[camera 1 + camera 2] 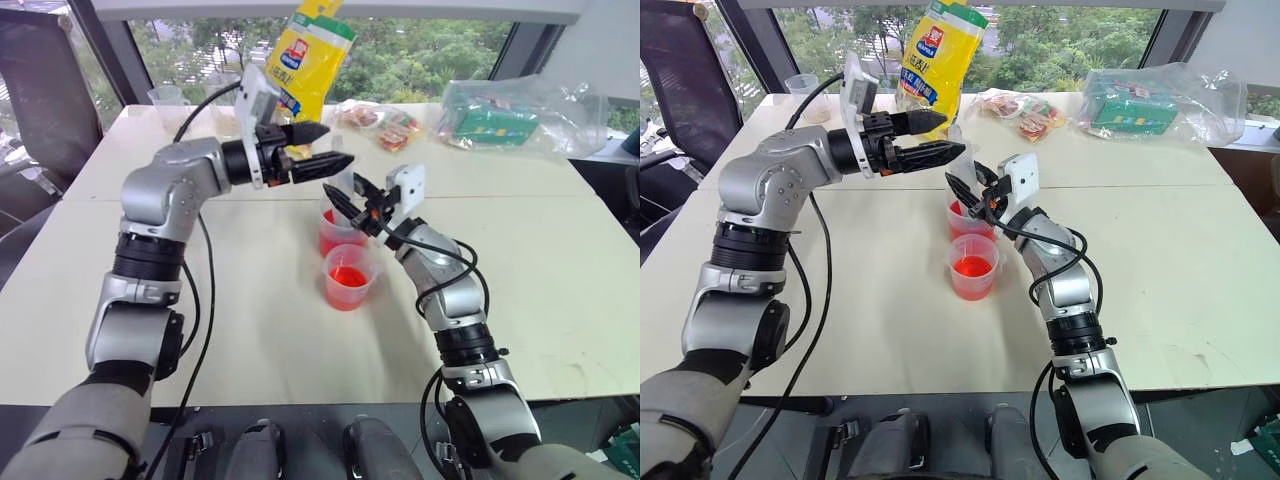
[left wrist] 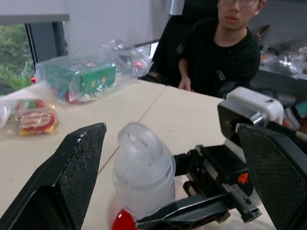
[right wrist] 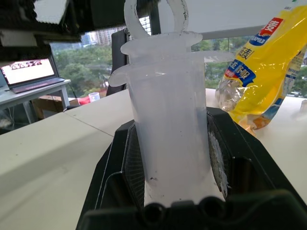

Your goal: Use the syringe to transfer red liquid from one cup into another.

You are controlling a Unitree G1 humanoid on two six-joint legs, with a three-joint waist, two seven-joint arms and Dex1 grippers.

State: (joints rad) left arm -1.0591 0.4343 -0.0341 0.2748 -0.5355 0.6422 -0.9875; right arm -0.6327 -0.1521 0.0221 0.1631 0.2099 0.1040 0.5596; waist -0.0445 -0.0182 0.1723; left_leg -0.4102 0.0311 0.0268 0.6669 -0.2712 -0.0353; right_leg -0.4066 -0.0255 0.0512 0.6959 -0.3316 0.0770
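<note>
On the left, the left gripper (image 1: 318,148) reaches across level above the cups, its two black fingers spread apart and grasping nothing. In the left wrist view the white plunger ring of the syringe (image 2: 143,167) stands in the gap between those fingers (image 2: 72,177) without touching either one.

Below, near the middle of the table (image 1: 250,330), stand two clear cups tinted red. The nearer cup (image 1: 348,277) shows red liquid (image 1: 347,276) plainly. The other cup (image 1: 335,236) sits just behind it, touching or almost touching; its rim is partly hidden by the right gripper, so its liquid level is hard to read.

The syringe stands roughly upright over the farther cup, its lower end and orange tip hidden behind that gripper and the cup wall; whether the tip reaches the liquid cannot be told. The right gripper (image 1: 352,205) is clenched on the syringe's barrel, as the right wrist view shows, with the flange (image 3: 163,57) just above the fingers.

Farther back on the table a yellow bag (image 1: 310,60) is cut off at the top, and a clear bag of packets (image 1: 500,115) lies to the right. A person (image 2: 220,52) sits beyond the table in the left wrist view.
</note>
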